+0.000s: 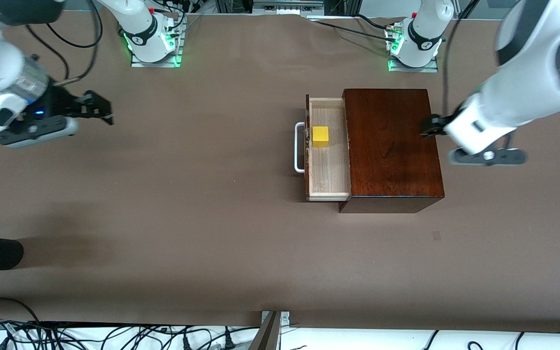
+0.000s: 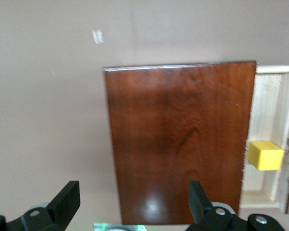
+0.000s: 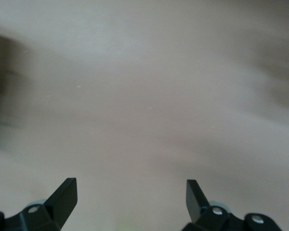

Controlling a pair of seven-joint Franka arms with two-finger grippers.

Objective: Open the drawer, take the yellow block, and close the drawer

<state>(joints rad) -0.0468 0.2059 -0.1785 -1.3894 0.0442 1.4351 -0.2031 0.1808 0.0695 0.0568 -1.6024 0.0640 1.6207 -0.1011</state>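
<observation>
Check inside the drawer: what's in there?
The drawer is pulled out of the box. One yellow block sits on its pale wood floor, nothing else visible. The part under the box top is hidden.

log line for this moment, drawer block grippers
drawer open | yellow block inside | left gripper open over box edge | right gripper open over table
</observation>
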